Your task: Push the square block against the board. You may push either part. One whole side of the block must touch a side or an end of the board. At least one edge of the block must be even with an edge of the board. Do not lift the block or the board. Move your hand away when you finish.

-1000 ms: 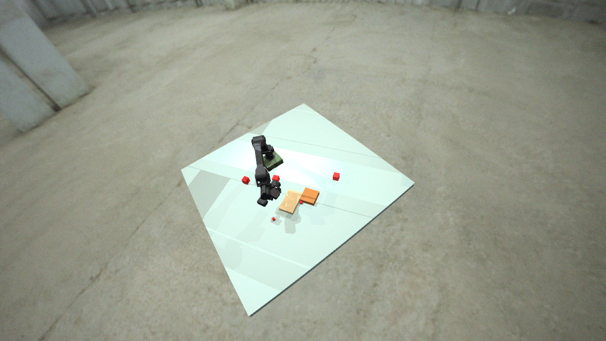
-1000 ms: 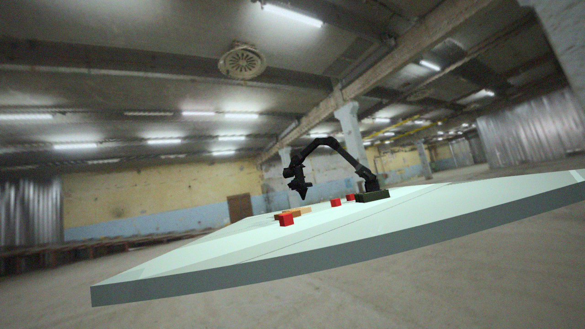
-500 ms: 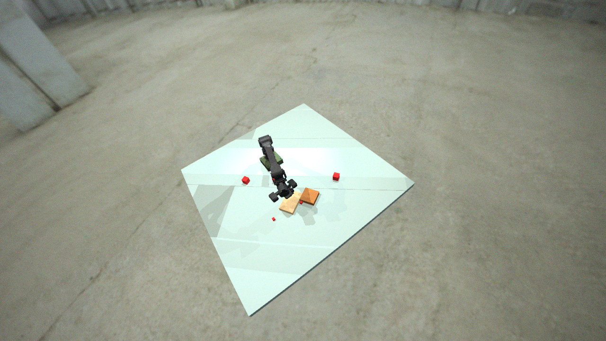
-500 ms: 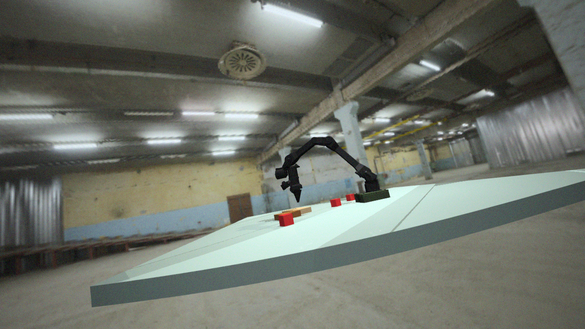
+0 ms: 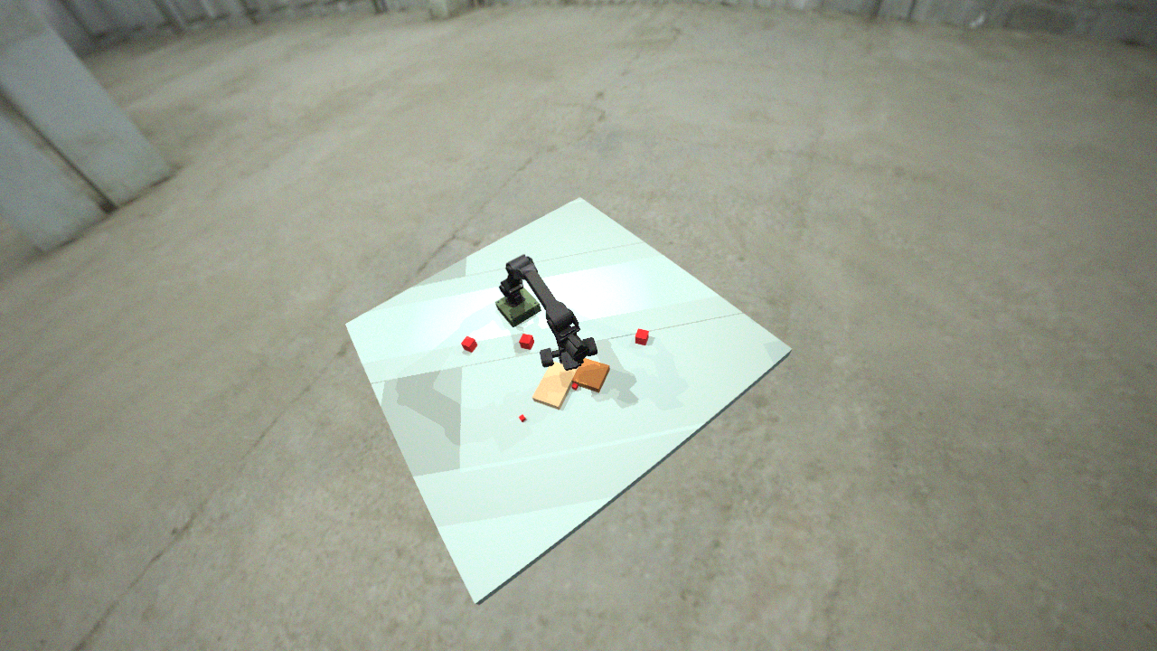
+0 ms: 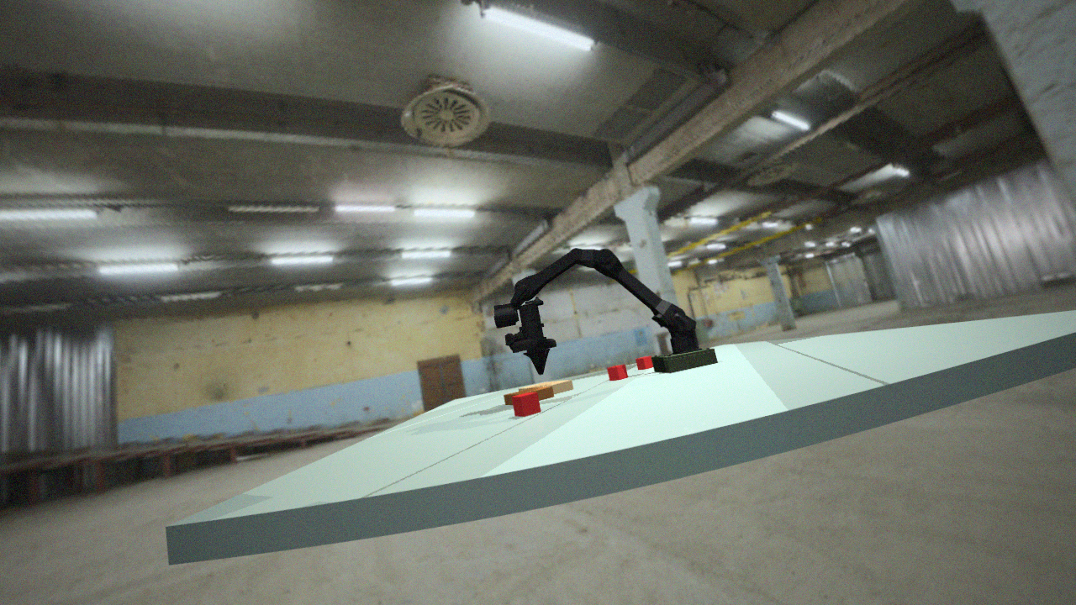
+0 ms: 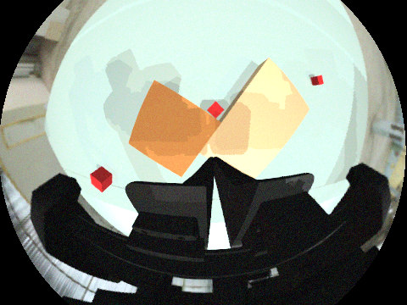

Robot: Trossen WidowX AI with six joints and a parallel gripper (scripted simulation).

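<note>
The orange square block lies flat beside the pale wooden board. In the wrist view, one block side runs along part of the board's long left side, with little or no gap; full contact cannot be told. The block sticks out past the board's near end, so those edges are not even. The board's far end reaches well beyond the block. My gripper is shut and empty, above the parts near their near ends. It hides part of them in the top view.
A small red cube lies in the corner between block and board. Another small red cube lies beyond the board. Larger red cubes stand right of the block and near the arm's base.
</note>
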